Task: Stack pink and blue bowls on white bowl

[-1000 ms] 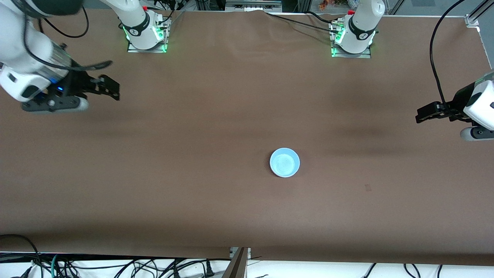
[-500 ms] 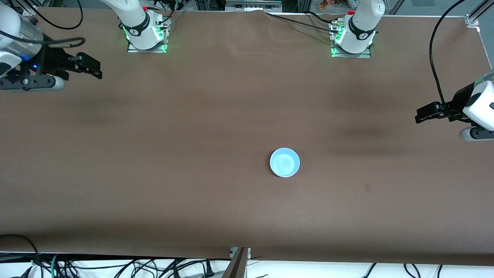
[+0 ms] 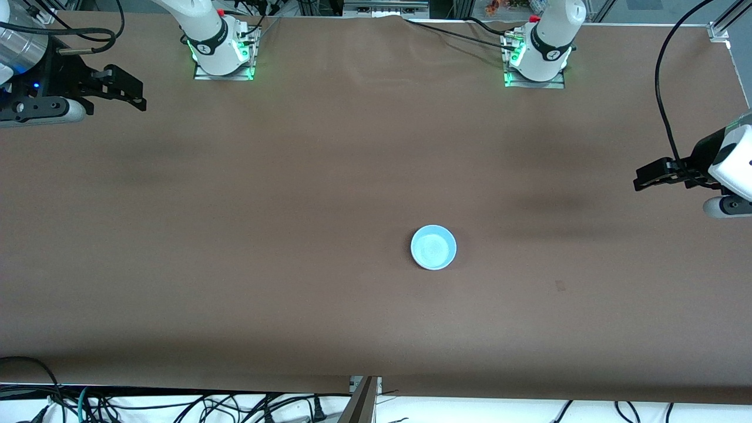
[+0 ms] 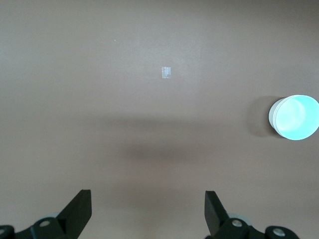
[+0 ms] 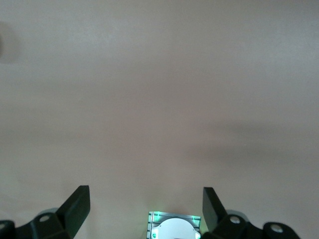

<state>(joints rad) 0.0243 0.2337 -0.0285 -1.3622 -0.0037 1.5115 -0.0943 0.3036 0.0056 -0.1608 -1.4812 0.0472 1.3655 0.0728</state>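
Bowls stand in one stack on the table (image 3: 294, 194), a little toward the left arm's end from the middle and in the half nearer the front camera; neither gripper touches it.

The left gripper (image 3: 641, 178) hangs empty over the left arm's end of the table, well apart from the stack. In the left wrist view its two fingers (image 4: 79, 211) are spread wide with only bare brown table between them. The right gripper (image 3: 136, 96) hangs empty over the right arm's end of the table, near the edge where the bases stand. Its jaws are also wide apart, with nothing between them but table and, low in the right wrist view, the lit base of the right arm (image 5: 174, 226).

From above, only one bowl is plain: the blue bowl (image 3: 433, 247), open side up, on top. The left wrist view shows a pale white rim (image 4: 272, 116) just under its edge, so the white bowl sits beneath it. No pink bowl can be made out in any view; whether it lies nested inside the stack cannot be told.

Count: one stack, one blue bowl seen whole, one white edge, two grippers. A small pale tape mark (image 4: 166, 72) lies on the table between the stack and the left gripper. Both arms run off the front view's edges, their upper parts cut off.
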